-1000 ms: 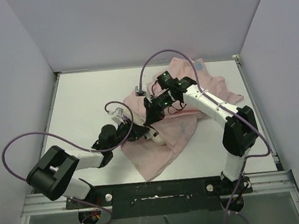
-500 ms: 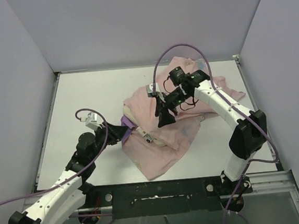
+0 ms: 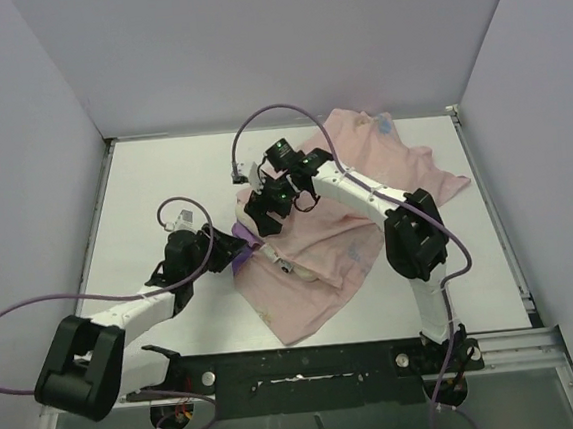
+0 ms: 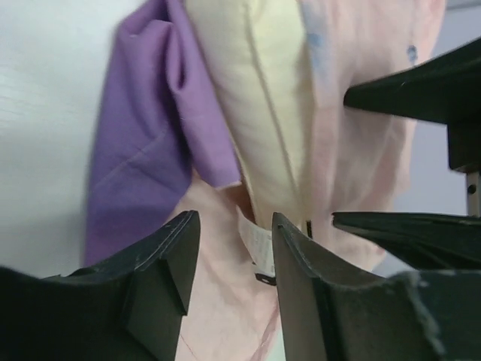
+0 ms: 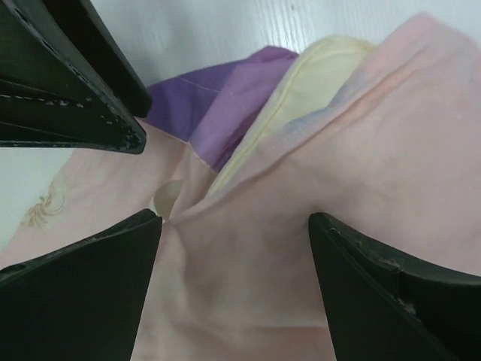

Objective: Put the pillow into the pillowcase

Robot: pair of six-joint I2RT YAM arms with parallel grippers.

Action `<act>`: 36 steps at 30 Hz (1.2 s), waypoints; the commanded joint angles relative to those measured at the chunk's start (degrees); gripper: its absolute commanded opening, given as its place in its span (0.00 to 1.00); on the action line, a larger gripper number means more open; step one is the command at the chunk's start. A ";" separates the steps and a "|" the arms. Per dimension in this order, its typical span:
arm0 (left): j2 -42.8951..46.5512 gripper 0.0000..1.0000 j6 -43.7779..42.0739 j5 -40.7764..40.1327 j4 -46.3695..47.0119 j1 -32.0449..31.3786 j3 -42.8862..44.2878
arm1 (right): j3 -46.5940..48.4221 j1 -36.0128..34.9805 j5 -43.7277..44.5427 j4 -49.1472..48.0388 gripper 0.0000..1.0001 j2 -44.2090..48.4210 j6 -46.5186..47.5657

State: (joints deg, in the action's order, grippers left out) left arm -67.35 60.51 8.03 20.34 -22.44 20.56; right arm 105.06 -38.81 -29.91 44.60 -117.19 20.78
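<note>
While the plump cream pillow (image 4: pixel 259 98) lay partly inside the thin pink-and-purple fabric pillowcase (image 3: pixel 313 292), the left gripper (image 4: pixel 234 226) and right gripper (image 5: pixel 234 219) stood spread.

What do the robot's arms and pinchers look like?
The left arm and right arm have white tube-shaped links and chunky black joints. A looping purple cable trails from each. The left gripper and right gripper are black, with two wedge-shaped fingers each.
</note>
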 commanded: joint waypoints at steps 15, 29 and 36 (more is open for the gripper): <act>-27.81 0.23 8.34 19.55 22.85 5.22 13.11 | 3.47 0.45 -3.49 2.25 0.00 1.47 -1.93; -36.95 0.08 9.77 22.67 36.00 0.71 20.81 | 4.50 1.68 -49.11 -11.09 0.00 7.36 -19.46; -41.73 0.06 10.97 22.30 39.37 -1.87 28.58 | -0.17 1.86 -47.94 -13.53 0.00 9.43 -21.32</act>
State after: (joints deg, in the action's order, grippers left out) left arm -107.42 71.35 32.14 50.46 -23.66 43.83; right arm 105.91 -35.64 -68.84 33.74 -112.92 2.59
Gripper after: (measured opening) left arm 0.068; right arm 0.022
